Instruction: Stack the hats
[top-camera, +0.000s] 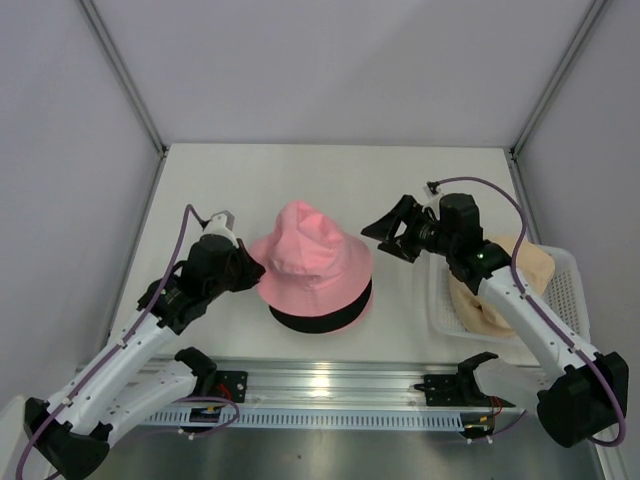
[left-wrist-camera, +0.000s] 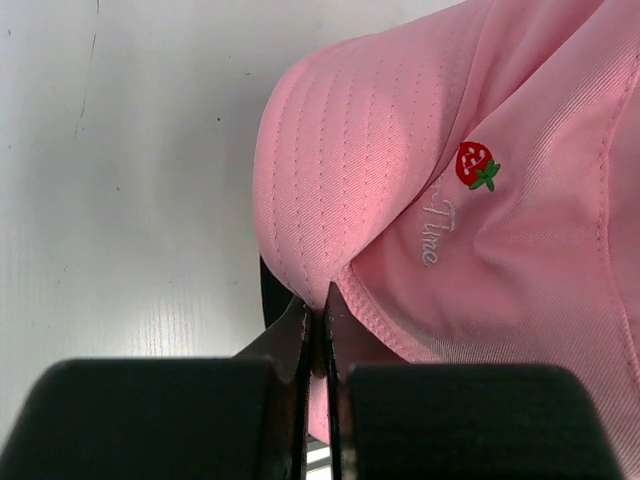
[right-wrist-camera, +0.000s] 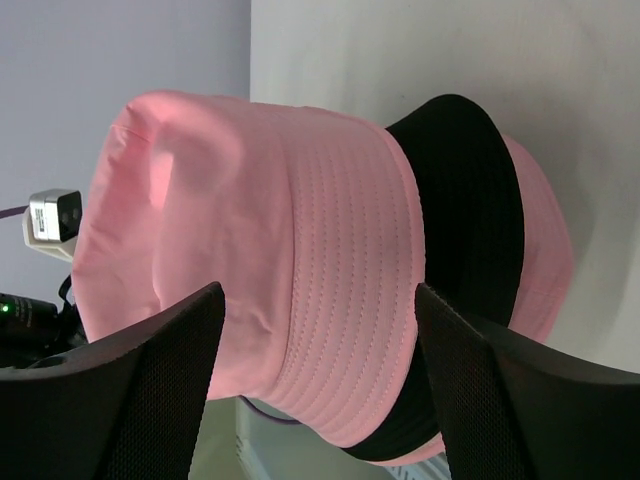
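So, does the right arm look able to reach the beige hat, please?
Probably yes: its end effector is open and empty, and the beige hat lies in the basket directly beneath that arm.

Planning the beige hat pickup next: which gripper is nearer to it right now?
Right. The right gripper hangs open just left of the beige hat in its basket; the left gripper is across the pink hat, jaws pinched on its brim.

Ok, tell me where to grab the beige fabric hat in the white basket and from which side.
Probably a fold of the soft beige fabric hat, pinched from straight above by the right tool: it lies slumped in the white perforated plastic basket, whose walls block a sideways approach. The arm hides its middle.
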